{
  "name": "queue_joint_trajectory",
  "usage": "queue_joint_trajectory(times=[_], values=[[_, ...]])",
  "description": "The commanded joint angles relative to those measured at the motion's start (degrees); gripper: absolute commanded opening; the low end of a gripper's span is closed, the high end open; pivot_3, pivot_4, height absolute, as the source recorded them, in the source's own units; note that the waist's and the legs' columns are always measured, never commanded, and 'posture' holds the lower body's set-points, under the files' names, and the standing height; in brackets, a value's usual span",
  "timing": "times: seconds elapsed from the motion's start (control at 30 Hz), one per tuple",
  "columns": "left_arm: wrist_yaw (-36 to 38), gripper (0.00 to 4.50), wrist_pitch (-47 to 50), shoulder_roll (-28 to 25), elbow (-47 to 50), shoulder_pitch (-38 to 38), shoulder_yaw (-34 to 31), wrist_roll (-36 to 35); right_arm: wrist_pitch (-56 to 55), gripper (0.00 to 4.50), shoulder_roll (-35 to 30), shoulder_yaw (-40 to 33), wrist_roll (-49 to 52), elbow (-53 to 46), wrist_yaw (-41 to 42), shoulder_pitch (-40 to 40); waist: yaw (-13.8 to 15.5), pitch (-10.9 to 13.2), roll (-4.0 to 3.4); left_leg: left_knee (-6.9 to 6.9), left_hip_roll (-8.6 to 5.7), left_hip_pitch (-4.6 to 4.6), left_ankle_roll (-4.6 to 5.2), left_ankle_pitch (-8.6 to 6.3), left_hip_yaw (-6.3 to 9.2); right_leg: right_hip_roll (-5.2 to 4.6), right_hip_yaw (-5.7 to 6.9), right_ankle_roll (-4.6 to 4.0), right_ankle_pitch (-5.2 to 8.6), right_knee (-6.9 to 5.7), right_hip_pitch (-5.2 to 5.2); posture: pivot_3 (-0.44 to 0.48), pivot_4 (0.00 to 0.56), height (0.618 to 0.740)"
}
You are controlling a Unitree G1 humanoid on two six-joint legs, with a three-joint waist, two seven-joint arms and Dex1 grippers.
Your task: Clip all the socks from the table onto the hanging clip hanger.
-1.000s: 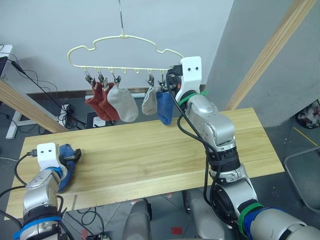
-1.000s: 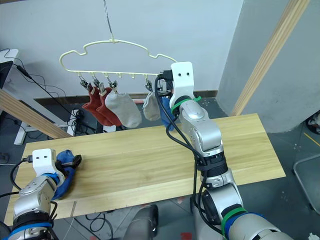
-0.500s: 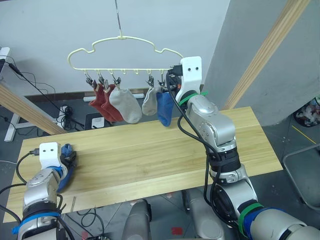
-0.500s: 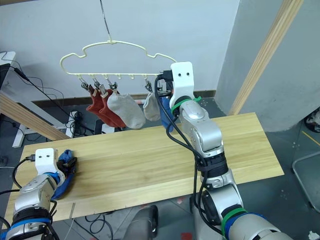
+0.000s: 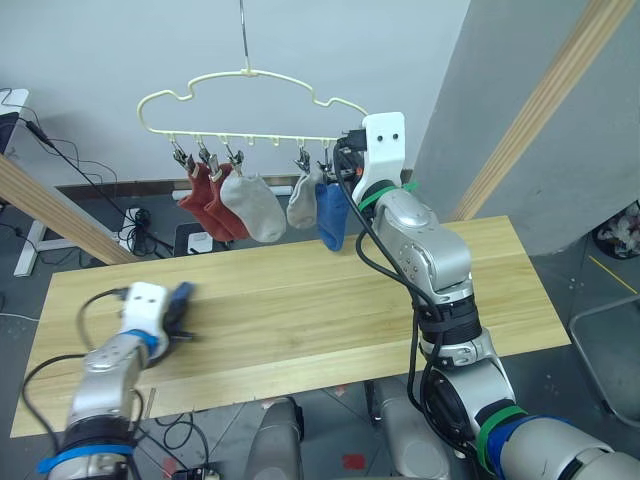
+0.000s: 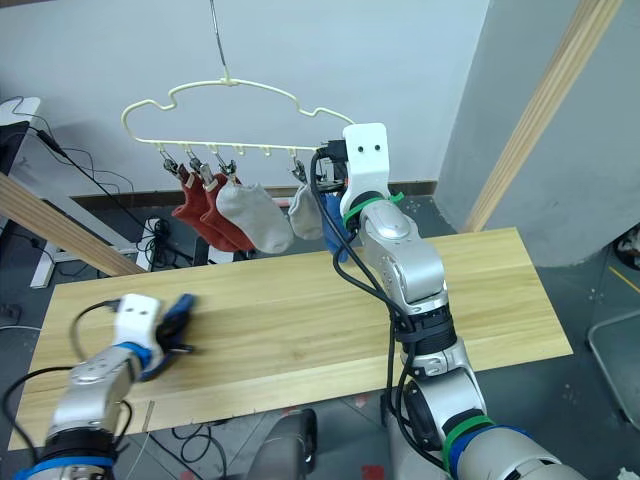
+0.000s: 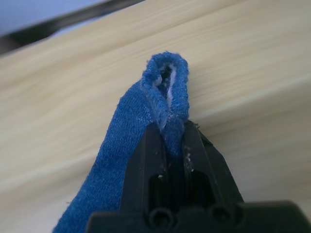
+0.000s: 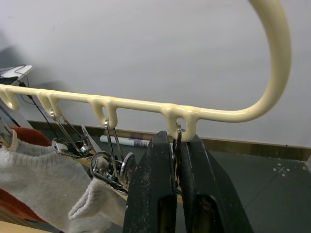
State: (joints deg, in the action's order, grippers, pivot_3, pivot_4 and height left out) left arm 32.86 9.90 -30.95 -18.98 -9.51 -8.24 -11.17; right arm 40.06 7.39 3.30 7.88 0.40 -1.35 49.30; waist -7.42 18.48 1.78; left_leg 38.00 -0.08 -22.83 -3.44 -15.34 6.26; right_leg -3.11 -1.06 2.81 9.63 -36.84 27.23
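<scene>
A pale yellow clip hanger hangs by its hook above the table's far edge. Five socks hang from its clips: two rust red, two light grey, and one blue. My right gripper is raised to the hanger's right end, shut on the silver clip under the last loop. Over the table's left part, my left gripper is shut on the folded cuff of a second blue sock, whose body trails back beside the fingers. That sock sits just above the wood.
Two square-edged wooden poles slant past the table, one at the left and one at the right. Cables and a power strip lie on the floor behind. A grey wall stands close behind the hanger.
My left gripper went from open around the blue sock to shut on it. It then moved right, away from the table's left end, carrying the sock. The right arm stayed put.
</scene>
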Motion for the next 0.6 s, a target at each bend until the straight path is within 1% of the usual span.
queue_joint_trajectory(times=[0.03, 0.13, 0.2, 0.3, 0.47, 0.6], values=[[8.36, 0.0, 0.99, 1.89, 14.04, -4.41, 7.62, -2.45, -1.37, 0.0, 0.69, -0.08, 0.09, -2.06, 0.06, 0.79, 0.0, 0.0, 0.0, -0.01, -0.01, -0.02, 0.0, 0.0, 0.01, -0.01, -0.01, 0.0, 0.0, 0.02, 0.0, -0.178, 0.306, 0.74], [11.19, 0.0, 3.71, 4.46, 19.54, -8.26, 11.79, -4.11, -1.24, 0.0, 0.62, -0.2, 0.09, -2.33, -0.04, 0.91, -0.37, 0.0, 0.0, -0.05, 0.0, -0.01, 0.01, 0.0, 0.0, 0.0, 0.0, -0.01, 0.0, 0.0, 0.01, -0.185, 0.306, 0.74], [11.34, 0.0, 4.97, 6.43, 21.39, -10.28, 13.4, -4.77, -1.13, 0.0, 0.49, -0.29, 0.06, -2.52, -0.1, 0.94, -0.97, 0.0, 0.0, -0.05, 0.0, 0.02, 0.02, -0.01, -0.07, 0.0, -0.06, -0.01, 0.0, 0.0, 0.01, -0.192, 0.306, 0.74], [10.04, 0.0, 5.53, 10.39, 22.45, -13.34, 15.96, -4.44, -0.9, 0.0, 0.24, -0.44, -0.03, -2.93, -0.17, 0.89, -1.09, 0.0, 0.0, -0.06, 0.02, 0.05, 0.03, -0.01, -0.1, 0.02, -0.08, 0.0, 0.0, -0.02, 0.01, -0.198, 0.305, 0.74], [4.38, 0.0, 3.88, 18.27, 17.47, -18.23, 18.15, -1.3, -0.61, 0.0, 0.11, -0.56, -0.06, -3.43, -0.27, 0.81, -0.71, 0.0, 0.0, 0.05, -0.04, -0.01, 0.03, -0.01, -0.07, 0.02, -0.09, 0.01, 0.0, -0.01, -0.01, -0.198, 0.305, 0.74], [-1.78, 0.0, 1.41, 23.63, 12.46, -22.08, 16.96, 0.96, -0.42, 0.0, 0.25, -0.46, -0.03, -3.6, -0.35, 0.91, -0.88, 0.0, 0.0, 0.06, -0.05, 0.02, 0.04, 0.0, -0.06, 0.02, -0.09, 0.03, -0.01, -0.02, -0.03, -0.216, 0.303, 0.74]])
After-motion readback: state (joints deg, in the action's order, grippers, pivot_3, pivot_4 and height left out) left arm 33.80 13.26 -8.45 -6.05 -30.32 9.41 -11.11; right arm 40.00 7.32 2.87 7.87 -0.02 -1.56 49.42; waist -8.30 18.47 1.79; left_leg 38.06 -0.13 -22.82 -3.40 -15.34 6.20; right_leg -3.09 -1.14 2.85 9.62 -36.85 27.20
